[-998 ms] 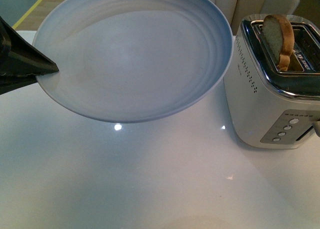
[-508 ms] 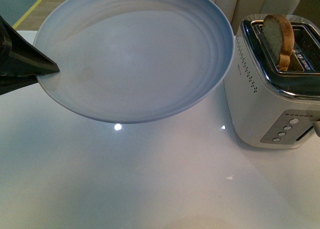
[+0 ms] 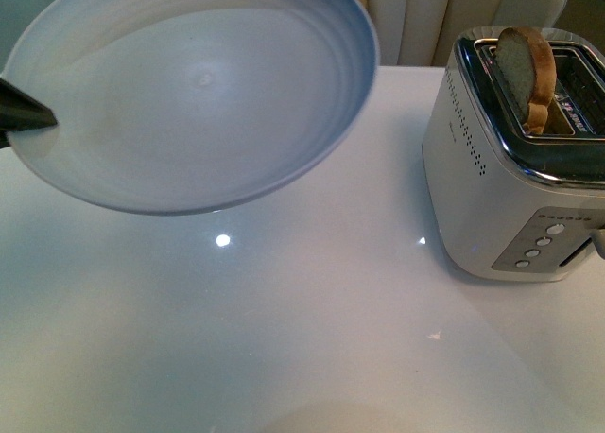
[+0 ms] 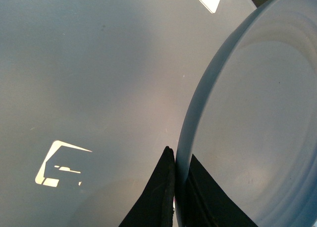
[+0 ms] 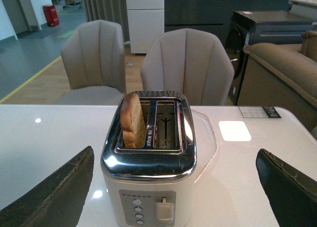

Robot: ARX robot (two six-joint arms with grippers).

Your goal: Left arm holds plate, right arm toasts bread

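Pinching the plate [image 3: 198, 93] by its left rim, the left gripper [image 4: 179, 157] holds it above the tabletop [image 3: 312, 338]. At right, the bread [image 3: 525, 69] stands in the toaster [image 3: 492, 197]. The right gripper [image 5: 174, 152] is spread wide, empty.

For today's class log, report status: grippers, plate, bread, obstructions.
Left gripper shut on plate, aloft. Right gripper open, facing toaster. Bread standing in toaster slot. Nothing blocking.
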